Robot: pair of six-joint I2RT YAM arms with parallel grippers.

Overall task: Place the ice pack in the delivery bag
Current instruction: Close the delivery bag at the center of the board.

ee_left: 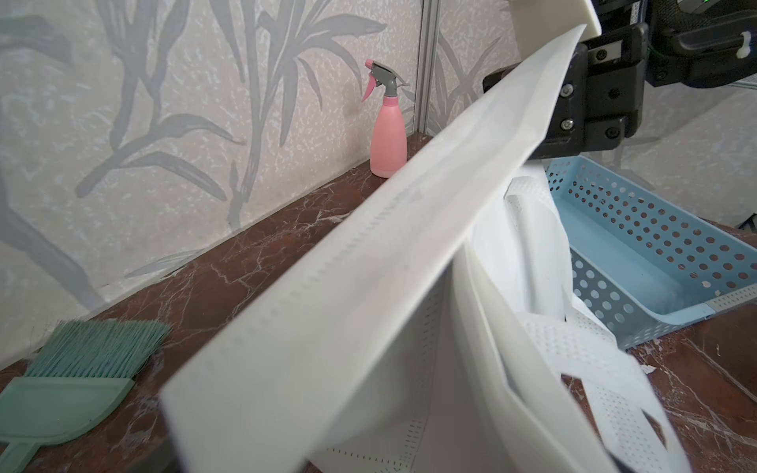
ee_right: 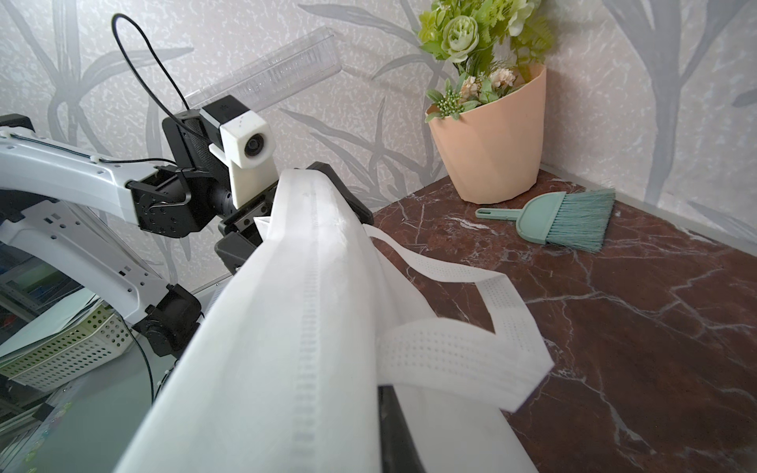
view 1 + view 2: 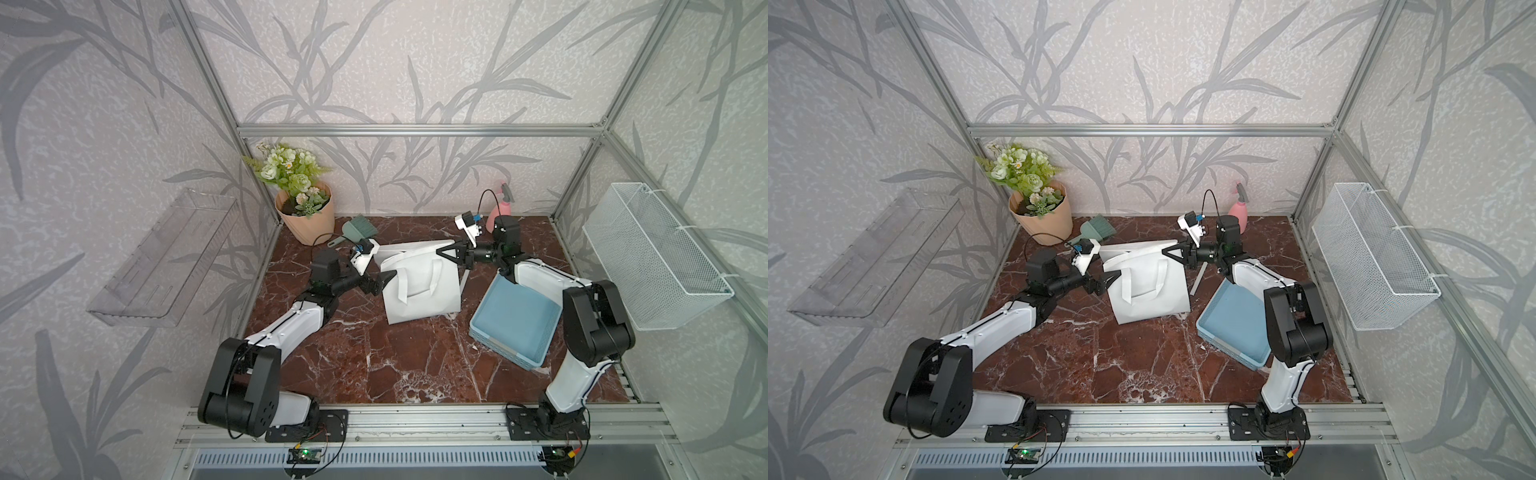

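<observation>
The white delivery bag (image 3: 419,286) stands mid-table with its flap lid lifted and a loop handle hanging down its front. My left gripper (image 3: 386,281) is at the bag's left top corner. In the right wrist view its black fingers (image 2: 327,172) stand apart, one above and one below the flap's end, so it is open. My right gripper (image 3: 444,253) is shut on the flap's right end. In the left wrist view the flap (image 1: 368,307) runs straight into the right gripper's black fingers (image 1: 590,102). The ice pack is not in view.
A shallow blue tray (image 3: 507,351) sits right of the bag, under my right forearm. At the back stand a peach flower pot (image 3: 309,220), a green hand brush (image 3: 359,227) and a pink spray bottle (image 3: 496,208). A wire basket (image 3: 656,257) and a clear shelf (image 3: 162,257) hang on the side walls.
</observation>
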